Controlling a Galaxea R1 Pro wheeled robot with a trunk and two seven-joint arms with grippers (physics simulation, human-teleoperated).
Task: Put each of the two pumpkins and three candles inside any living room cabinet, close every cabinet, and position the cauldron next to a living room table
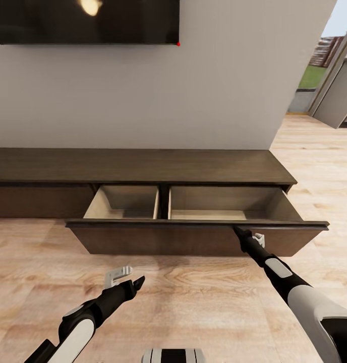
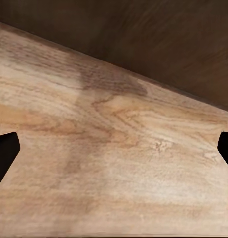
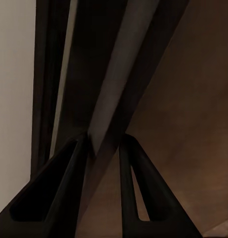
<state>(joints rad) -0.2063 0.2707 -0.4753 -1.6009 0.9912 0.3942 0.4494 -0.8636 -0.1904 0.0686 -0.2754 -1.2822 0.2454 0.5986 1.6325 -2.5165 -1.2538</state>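
Left gripper [image 1: 135, 282] hangs spread over the plank floor [image 1: 193, 302] short of the cabinet [image 1: 143, 166], while the right gripper [image 1: 240, 233] pinches the pulled-out drawer front's [image 1: 193, 239] top edge: rigid, handleless, likely slippery, best taken there.

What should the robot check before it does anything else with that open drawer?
1. Drawer pulled out: ok, both compartments exposed.
2. Right gripper on the drawer front's top edge: ok, fingers straddle the panel.
3. Left gripper free: ok, open, hanging above the floor.
4. Pumpkins or candles inside: not ok, both compartments look empty.
5. Other cabinet fronts closed: the left one looks shut; beyond that, cannot tell.
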